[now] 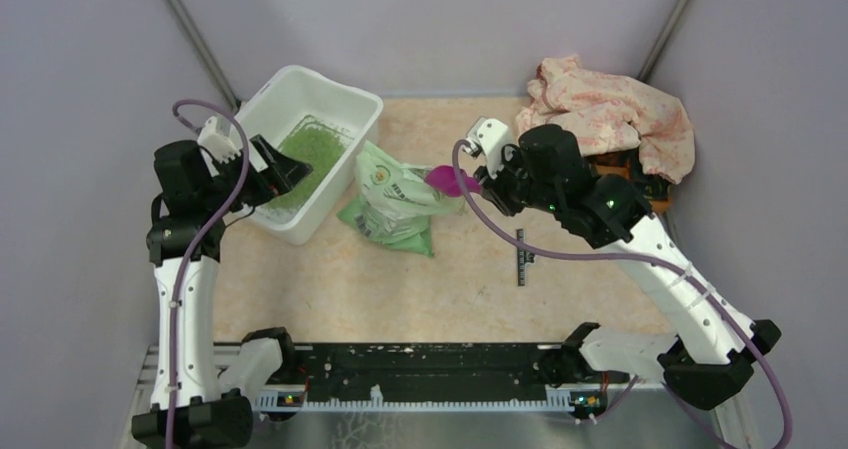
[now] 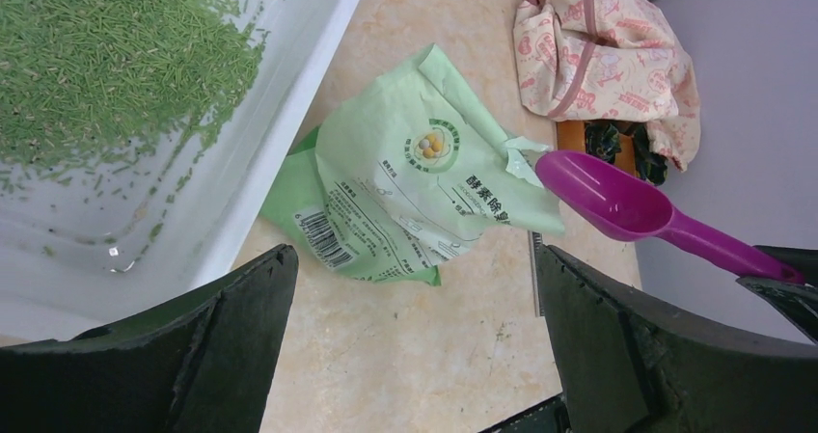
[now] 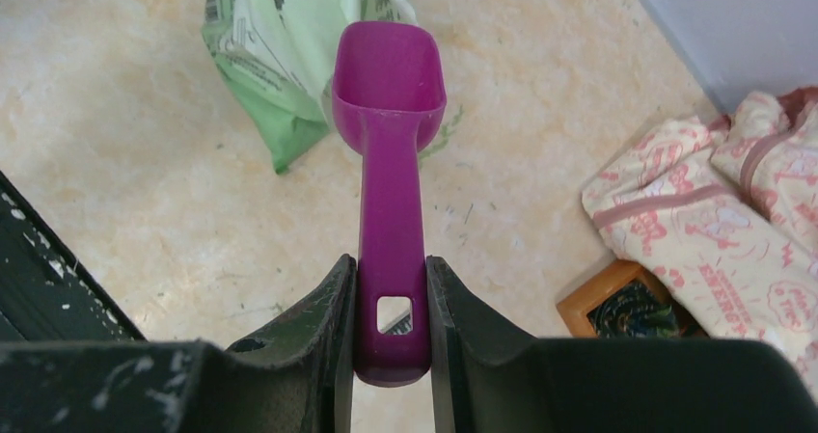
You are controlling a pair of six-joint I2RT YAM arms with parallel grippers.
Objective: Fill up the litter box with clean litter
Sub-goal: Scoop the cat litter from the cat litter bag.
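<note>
Enclosing walls: plain pale lilac panels on three sides, with dark struts running up the two far corners.
Surface: beige with a mottled stone-like pattern, scattered with a few stray specks.
Left arm: reaches over the near end of the litter box; its jaws are spread wide with nothing between them.
Right arm: stretches toward the middle; its jaws pinch the scoop handle at the end with the square hole.
Litter box: white tub at far left, set at an angle on the surface.
Cloth: cream with pink print, heaped in the far right corner; the print shows figures, the rest is unreadable.
Bag: light green, lying flat just right of the litter box; it shows a barcode, a round emblem and printed characters too small to read.
Clean litter: a green patch of fine pellets inside the litter box, with loose granules strewn over the bare white floor beside it.
Scoop: magenta, its bowl empty, held above the bag's right edge.
Orange tray: partly tucked under the cloth, with dark contents.
Black strip: narrow, lying flat near the bag.
</note>
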